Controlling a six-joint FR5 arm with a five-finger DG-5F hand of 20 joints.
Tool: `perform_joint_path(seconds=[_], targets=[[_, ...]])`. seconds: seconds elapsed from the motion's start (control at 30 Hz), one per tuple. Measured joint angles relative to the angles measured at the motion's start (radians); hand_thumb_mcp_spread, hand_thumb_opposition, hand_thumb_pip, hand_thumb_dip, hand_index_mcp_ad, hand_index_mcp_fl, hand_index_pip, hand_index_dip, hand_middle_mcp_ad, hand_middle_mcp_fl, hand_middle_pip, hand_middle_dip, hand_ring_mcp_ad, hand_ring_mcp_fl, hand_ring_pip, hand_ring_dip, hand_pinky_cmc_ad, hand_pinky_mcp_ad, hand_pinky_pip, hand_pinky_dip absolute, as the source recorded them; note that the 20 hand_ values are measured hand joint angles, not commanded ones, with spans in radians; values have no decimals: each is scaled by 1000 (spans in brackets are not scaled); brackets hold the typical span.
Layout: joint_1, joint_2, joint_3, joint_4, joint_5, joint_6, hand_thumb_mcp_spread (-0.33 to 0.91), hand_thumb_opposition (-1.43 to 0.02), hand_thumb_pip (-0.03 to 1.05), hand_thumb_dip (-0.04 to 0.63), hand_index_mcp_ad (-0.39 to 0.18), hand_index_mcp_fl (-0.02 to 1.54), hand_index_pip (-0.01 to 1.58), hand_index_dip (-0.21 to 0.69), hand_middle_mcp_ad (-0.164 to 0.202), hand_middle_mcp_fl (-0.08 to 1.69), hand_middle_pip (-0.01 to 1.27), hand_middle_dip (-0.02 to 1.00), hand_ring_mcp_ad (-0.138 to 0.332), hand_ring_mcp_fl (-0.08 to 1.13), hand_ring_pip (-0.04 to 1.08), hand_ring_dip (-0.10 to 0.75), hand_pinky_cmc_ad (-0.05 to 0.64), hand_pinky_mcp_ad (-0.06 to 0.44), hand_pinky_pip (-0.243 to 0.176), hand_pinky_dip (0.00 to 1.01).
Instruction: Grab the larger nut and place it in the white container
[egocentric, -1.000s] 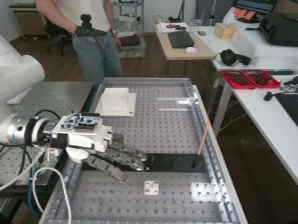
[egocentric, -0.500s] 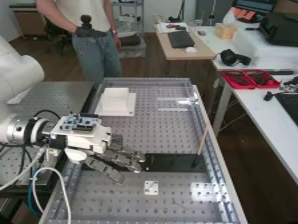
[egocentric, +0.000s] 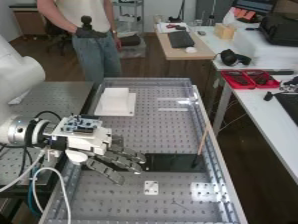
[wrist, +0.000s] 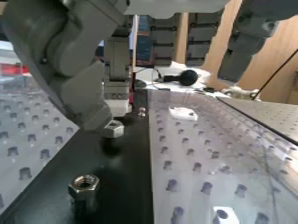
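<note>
As the robot's hand (egocentric: 85, 141) hangs at the left end of a black strip (egocentric: 174, 162) laid across the perforated surface (egocentric: 156, 135), its dark grey fingers (egocentric: 105, 171) reach out loosely, extended rather than clenched. Seen from the wrist, the thumb's tip is right beside a hexagonal metal nut (wrist: 114, 129), the farther of two at the dark strip. Another hexagonal nut (wrist: 84, 184), the nearer one, sits upright on the strip, well apart from the thumb, its threaded hole turned up. Judging by its place in the picture, the farther nut looks to be the larger, though the angle leaves that uncertain. Small metal pieces (wrist: 142, 111) lie beyond it on the same strip. In the high view, the white container (egocentric: 116, 100) stands beyond the hand, toward the surface's far end, apart from the fingers. A slender stick (egocentric: 202, 140) with a dark tip slants up near the strip's right end, while a small white plate (egocentric: 151, 188) lies on the near side.
</note>
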Motion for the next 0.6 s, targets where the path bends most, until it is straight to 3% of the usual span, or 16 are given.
perform_joint_path(seconds=[0.6], targets=[[2, -7, -4, 17, 10, 16, 227, -841, 876, 202, -213, 3, 1557, 91, 82, 5, 122, 171, 154, 0, 187, 79, 349, 295, -94, 620]])
